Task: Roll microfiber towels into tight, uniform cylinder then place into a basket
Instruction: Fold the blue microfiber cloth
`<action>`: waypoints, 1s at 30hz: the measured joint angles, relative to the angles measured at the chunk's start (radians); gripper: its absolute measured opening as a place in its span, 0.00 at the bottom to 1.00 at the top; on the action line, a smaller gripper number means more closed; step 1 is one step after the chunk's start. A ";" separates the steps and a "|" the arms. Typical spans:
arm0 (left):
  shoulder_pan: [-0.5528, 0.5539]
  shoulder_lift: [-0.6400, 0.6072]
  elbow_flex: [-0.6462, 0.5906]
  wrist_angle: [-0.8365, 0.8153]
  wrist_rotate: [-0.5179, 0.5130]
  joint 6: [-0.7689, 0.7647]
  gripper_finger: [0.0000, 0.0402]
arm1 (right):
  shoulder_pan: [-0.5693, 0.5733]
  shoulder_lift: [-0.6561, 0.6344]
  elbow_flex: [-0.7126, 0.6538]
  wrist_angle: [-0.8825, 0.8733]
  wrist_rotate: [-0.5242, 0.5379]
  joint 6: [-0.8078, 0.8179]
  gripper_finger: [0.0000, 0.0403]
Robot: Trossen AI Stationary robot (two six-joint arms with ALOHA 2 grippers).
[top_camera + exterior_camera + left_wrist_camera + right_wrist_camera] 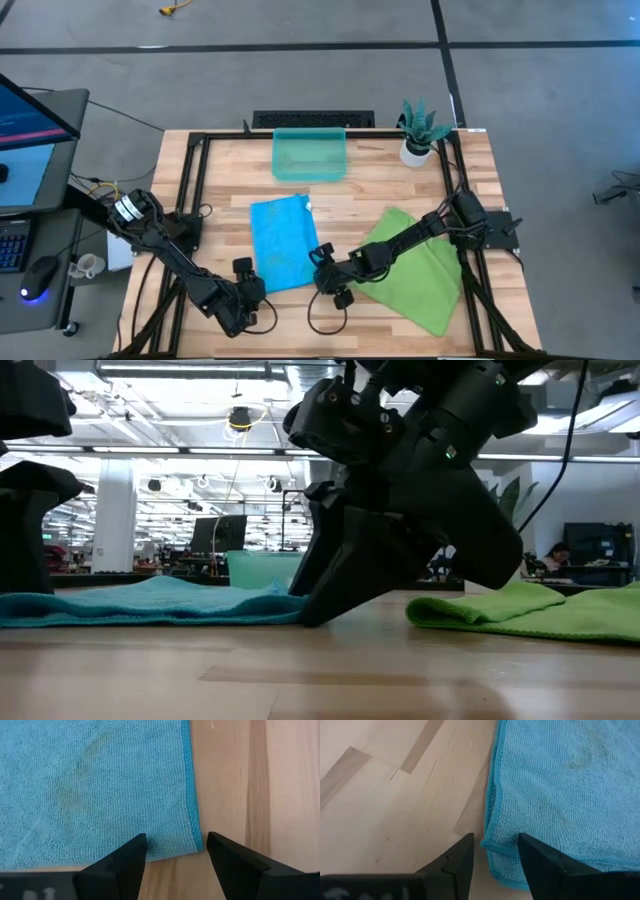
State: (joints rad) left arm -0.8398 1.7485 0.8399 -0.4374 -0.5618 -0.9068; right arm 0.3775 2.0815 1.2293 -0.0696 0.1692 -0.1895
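The task looks barely begun: the blue towel (281,243) lies flat and unrolled on the table (350,195), near the middle; the green towel (418,268) lies spread to its right, also unrolled; the basket (309,156) stands at the far edge with nothing visible in it. Both rolls and both placements seem left to do.

The left hand (250,283) sits low at the blue towel's near left corner, fingers spread and holding nothing, the corner lying between them in the left wrist view; the right hand (325,268) is down at the towel's near right corner, fingers parted astride the hem, not clenched on it.
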 joint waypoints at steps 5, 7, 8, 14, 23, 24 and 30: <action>0.000 0.002 -0.004 0.003 -0.007 -0.021 0.44 | -0.005 0.000 0.000 0.000 -0.016 0.014 0.36; 0.000 0.003 -0.005 0.008 -0.007 -0.021 0.38 | -0.011 0.000 0.000 0.000 -0.025 0.018 0.31; 0.000 0.003 -0.005 0.011 -0.007 -0.021 0.34 | -0.013 0.000 -0.001 -0.001 -0.027 0.028 0.28; 0.001 0.005 -0.007 0.034 -0.007 0.034 0.12 | -0.027 0.000 -0.001 -0.001 -0.043 0.050 0.11; 0.002 0.008 0.032 -0.002 0.044 0.085 0.04 | -0.019 0.001 0.037 -0.067 -0.041 0.029 0.05; 0.001 0.009 0.044 -0.018 0.052 0.092 0.04 | -0.015 0.002 0.051 -0.090 -0.042 0.029 0.05; 0.000 0.009 0.131 -0.135 0.083 0.101 0.01 | 0.027 0.002 0.145 -0.219 -0.036 0.024 0.02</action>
State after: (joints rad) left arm -0.8398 1.7573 0.9708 -0.5723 -0.4786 -0.8056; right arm 0.4044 2.0834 1.3744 -0.2890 0.1329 -0.1658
